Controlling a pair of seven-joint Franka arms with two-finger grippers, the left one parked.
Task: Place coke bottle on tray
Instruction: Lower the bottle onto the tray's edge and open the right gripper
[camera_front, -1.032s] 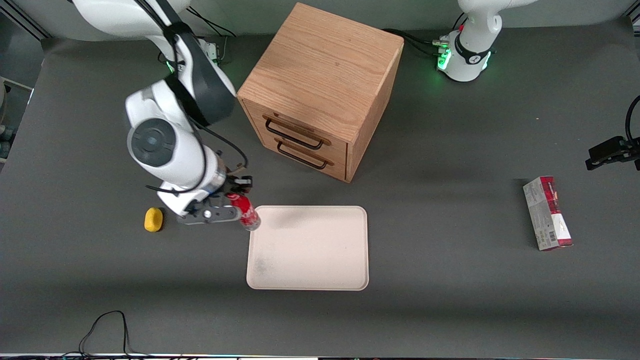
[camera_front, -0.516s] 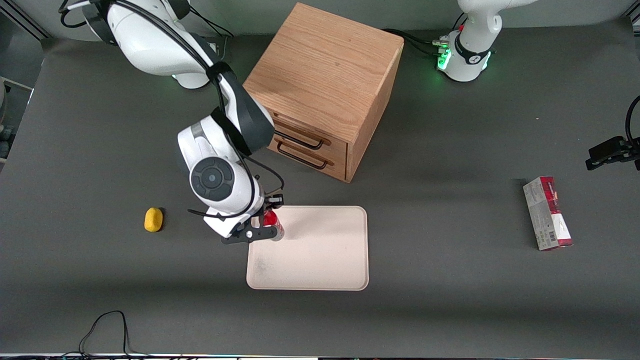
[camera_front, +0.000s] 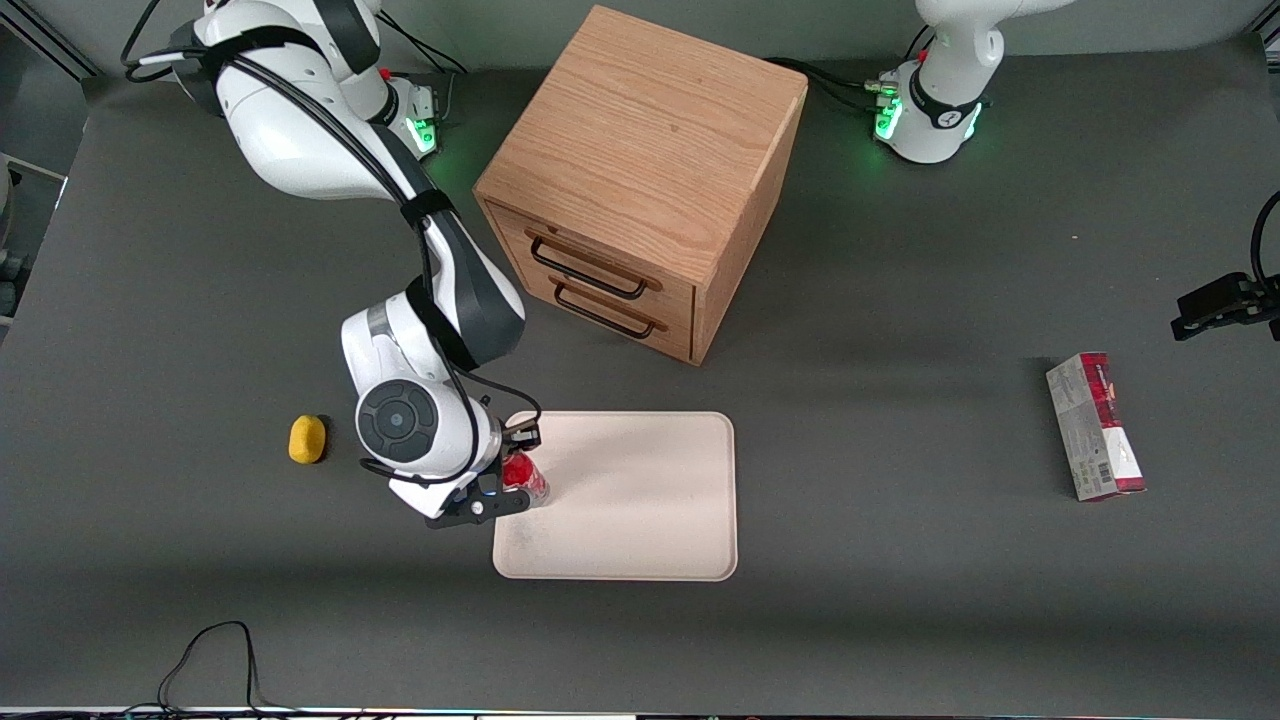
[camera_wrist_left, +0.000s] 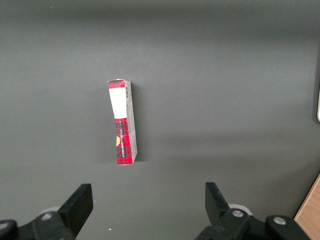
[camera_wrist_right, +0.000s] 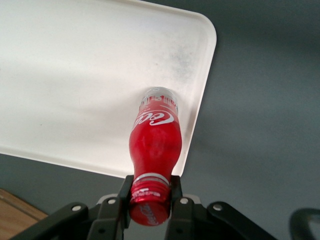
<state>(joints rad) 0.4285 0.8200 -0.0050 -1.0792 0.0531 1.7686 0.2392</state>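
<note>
Seeing an oak two-drawer cabinet (camera_front: 640, 180) farther from the camera than the pale cream-pink rectangular tray (camera_front: 640, 520), yellow lump (camera_front: 307, 439) and red-and-grey carton (camera_front: 1094, 425) well apart | my gripper (camera_wrist_right: 150, 197) clamps the small red coke bottle (camera_wrist_right: 155, 142) at its cap, base over the tray's working-arm edge | dark grey table (camera_front: 900, 600).

Readable marks
White script logo on the coke bottle (camera_wrist_right: 155, 140) held in the claw (camera_wrist_right: 148, 199); carton (camera_wrist_left: 123, 121) print unreadable.

Gripper (camera_front: 515, 478) with bottle (camera_front: 524, 478) over tray (camera_front: 640, 510) edge, tray mid-bench near front edge, cabinet (camera_front: 640, 180) nearer back edge
</note>
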